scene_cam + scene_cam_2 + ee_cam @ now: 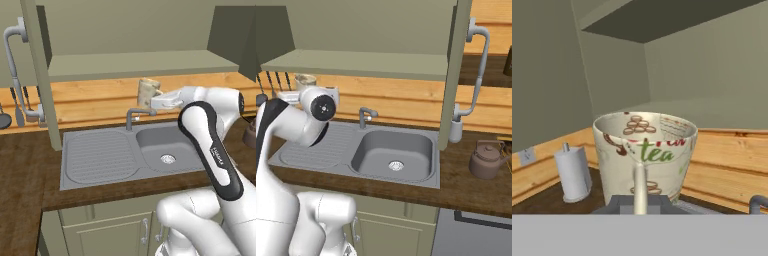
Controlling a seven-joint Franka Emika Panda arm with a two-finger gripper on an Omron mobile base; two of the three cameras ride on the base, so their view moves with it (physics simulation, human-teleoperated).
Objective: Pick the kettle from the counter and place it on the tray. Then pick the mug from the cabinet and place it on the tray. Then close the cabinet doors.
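Brown tabletop [30, 165] carries the kettle [487, 160] at the right end; the tool [156, 101] pinches the mug [148, 91] by its handle, aloft above the sink [100, 155]. Judged risk: a thin grip lets it swing or slip.

A grey steel sink [100, 157] shows a ribbed draining board on one side and a deeper basin with a round drain [167, 159] on the other. A grey tap [134, 117] stands at its back edge, spout reaching over the basin. Behind it runs orange-wood wall panelling [95, 100]. Dark utensils [17, 107] hang against that panelling. Low green cupboards [120, 230] with small handles sit under the sink. A white paper-towel roll [573, 172] stands upright near the corner of the panelling. A dark appliance front [476, 235] sits beside the low cupboards
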